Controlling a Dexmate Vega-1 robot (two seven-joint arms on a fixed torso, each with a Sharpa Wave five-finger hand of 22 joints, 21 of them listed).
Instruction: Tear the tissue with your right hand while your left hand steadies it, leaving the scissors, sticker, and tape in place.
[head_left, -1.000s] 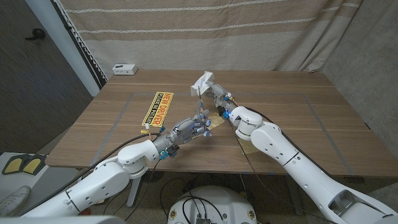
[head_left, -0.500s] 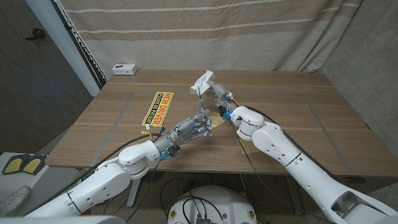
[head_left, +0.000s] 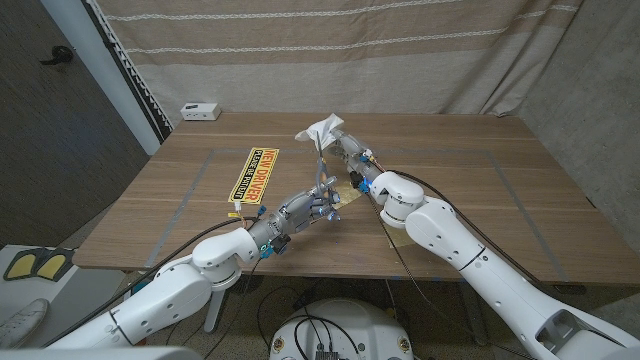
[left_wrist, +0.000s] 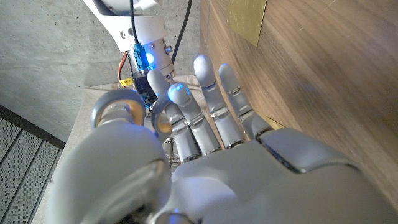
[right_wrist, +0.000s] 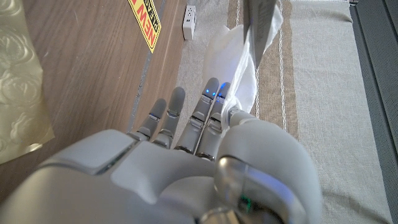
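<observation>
A white tissue (head_left: 322, 130) hangs in the air above the middle of the wooden table (head_left: 470, 180). My right hand (head_left: 343, 152) pinches its crumpled upper part, and in the right wrist view the tissue (right_wrist: 235, 59) rises from between the thumb and fingers of that hand (right_wrist: 186, 155). A pair of scissors points up at it from my left hand (head_left: 312, 205), which stands just below with its fingers pointing up around the scissors' handles. In the left wrist view my left hand (left_wrist: 211, 143) has its fingers stretched towards the right wrist. A yellow NEW DRIVER sticker (head_left: 253, 172) lies to the left.
A flat gold sheet (head_left: 347, 200) lies on the table beside my left hand and shows again in the right wrist view (right_wrist: 18, 93). A small white box (head_left: 201, 111) sits at the table's far left corner. A curtain hangs behind the table.
The tissue's upper part has spread out and swung to the left in my right hand. My left hand has stayed almost where it was.
</observation>
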